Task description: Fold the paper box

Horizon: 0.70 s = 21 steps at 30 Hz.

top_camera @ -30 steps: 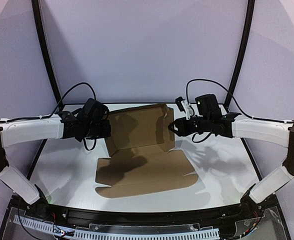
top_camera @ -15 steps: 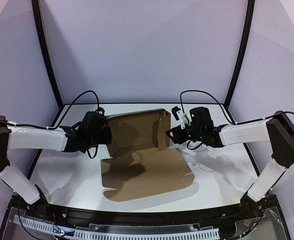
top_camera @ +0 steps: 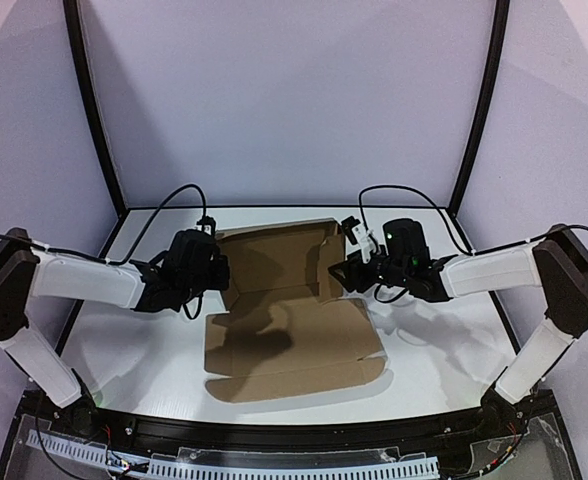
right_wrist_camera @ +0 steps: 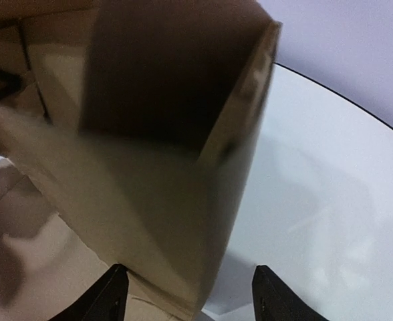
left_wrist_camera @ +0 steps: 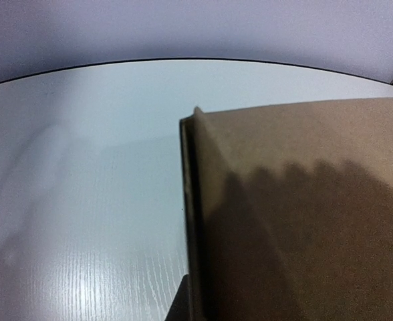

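The paper box [top_camera: 274,262] is brown cardboard, half folded: its back panel stands upright and a wide flat panel [top_camera: 294,345] lies on the table in front of it. My left gripper [top_camera: 217,272] is shut on the upright panel's left edge. In the left wrist view the cardboard [left_wrist_camera: 303,200] fills the right side and only a dark sliver of one finger [left_wrist_camera: 178,304] shows. My right gripper [top_camera: 339,272] is at the box's right side flap. Its jaws stand open in the right wrist view [right_wrist_camera: 190,297], with the flap's [right_wrist_camera: 150,167] lower edge between them.
The white table [top_camera: 444,330] is ringed by a black border, and two curved black posts [top_camera: 94,110] rise at the back corners. Cables loop over both wrists. The table's near edge carries the arm bases.
Both arms have dropped lower and drawn in toward the box, and the upright panel has come down with them. The right gripper's jaws have spread wider off the right flap.
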Available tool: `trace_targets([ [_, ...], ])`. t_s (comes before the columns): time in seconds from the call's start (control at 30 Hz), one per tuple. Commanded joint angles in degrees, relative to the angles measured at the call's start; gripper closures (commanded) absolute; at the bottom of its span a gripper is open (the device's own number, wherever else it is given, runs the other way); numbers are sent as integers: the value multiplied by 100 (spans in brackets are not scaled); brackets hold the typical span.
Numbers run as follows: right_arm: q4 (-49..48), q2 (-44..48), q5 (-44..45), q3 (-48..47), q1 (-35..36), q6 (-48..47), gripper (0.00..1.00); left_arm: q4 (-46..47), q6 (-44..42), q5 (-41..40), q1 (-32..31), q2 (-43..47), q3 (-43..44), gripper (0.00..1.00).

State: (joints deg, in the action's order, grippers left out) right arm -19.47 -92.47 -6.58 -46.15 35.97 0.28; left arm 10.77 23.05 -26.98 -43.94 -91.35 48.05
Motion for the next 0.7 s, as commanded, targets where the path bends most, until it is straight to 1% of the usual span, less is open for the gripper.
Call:
trace_targets([
  [0.0,-867,-187,677,33,33,181,37,635,-133,349,-127,-70,-175,99],
  [0.13,-1021,-375,867,10,74,230,33,715,-270,49,-249,-243,-140,99],
  [0.2,-1107,-465,1273,39,140,215,32,718,-371,-82,-344,-337,-86,99],
  [0.27,-1205,-504,1526,122,164,213,27,733,-397,-146,-401,-437,-34,99],
  [0.47,-1534,-354,1104,549,165,-250,15,471,-178,-372,-413,-630,146,99],
  [0.67,-1564,-150,853,691,156,-709,9,432,-127,-318,-413,-680,134,99],
])
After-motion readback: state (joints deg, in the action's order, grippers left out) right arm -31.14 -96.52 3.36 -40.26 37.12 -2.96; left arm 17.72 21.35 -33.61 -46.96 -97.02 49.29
